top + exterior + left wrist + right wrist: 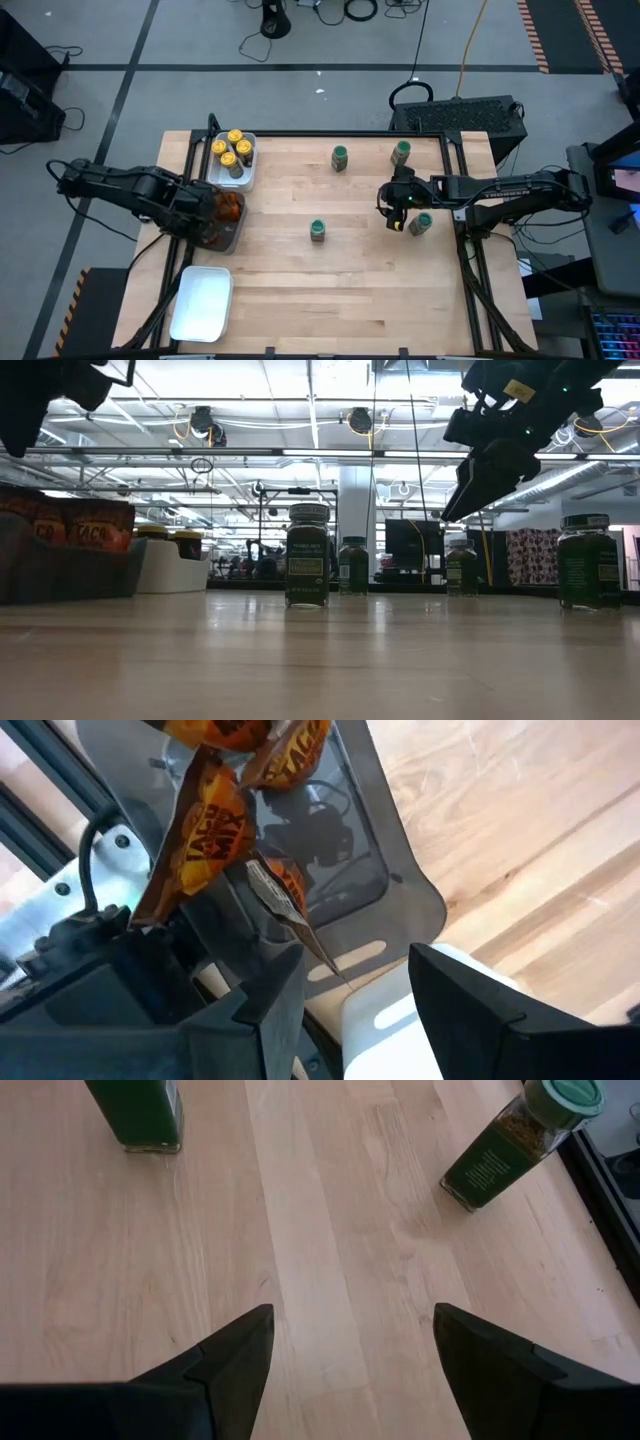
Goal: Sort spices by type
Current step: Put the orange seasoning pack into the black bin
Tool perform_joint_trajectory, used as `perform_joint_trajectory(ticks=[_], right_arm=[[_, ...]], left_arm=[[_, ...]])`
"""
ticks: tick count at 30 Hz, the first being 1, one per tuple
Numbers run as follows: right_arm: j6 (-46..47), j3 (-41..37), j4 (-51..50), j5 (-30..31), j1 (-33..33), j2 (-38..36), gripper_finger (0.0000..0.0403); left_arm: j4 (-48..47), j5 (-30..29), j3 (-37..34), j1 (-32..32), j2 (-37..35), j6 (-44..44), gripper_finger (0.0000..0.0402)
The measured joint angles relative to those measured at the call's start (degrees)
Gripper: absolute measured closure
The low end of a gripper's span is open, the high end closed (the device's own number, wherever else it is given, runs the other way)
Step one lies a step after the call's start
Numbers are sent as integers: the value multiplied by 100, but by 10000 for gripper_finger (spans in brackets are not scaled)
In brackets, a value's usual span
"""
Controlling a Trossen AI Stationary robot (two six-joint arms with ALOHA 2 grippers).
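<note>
The right gripper (352, 1342) hung above bare desk (330, 280) with jaws spread and empty — green-lidded jars (520, 1140) stood just ahead, likely its next pick. The left gripper (345, 995), jaws also apart, hovered over the dark tray (385, 870) holding the orange packets (200, 830) — probably a drop-off there.

Open bench (330, 290) across the near half, free to cross. Mid-bench blocked by one green-lidded jar (318, 230); far edge by two more (340, 157) (401, 152). Another (421, 223) just beside the spread right gripper (396, 212). Left edge crowded with trays (200, 305).
</note>
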Motion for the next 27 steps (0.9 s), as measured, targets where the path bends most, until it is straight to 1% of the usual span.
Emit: perform_joint_trajectory(ticks=[3, 8, 10, 15, 19, 25, 27], right_arm=[[-9, -1, -1, 0, 1, 0, 145], [-12, -2, -2, 0, 0, 0, 145], [-36, -2, 0, 0, -1, 0, 145], [-75, -2, 0, 0, 0, 0, 145], [-70, -2, -2, 0, 1, 0, 145], [-72, -2, 0, 0, 0, 0, 145], [-72, -2, -1, 0, 0, 0, 145]], left_arm=[[-4, -109, -37, 110, 45, 5, 217], [-14, -44, -328, 222, 200, 49, 217], [-11, -5, -381, 245, 281, 234, 217], [4, -177, -477, 249, 466, 335, 217], [5, -60, -655, 249, 580, 339, 217], [29, -112, -808, 245, 680, 337, 217], [182, -115, -864, 245, 681, 337, 217]])
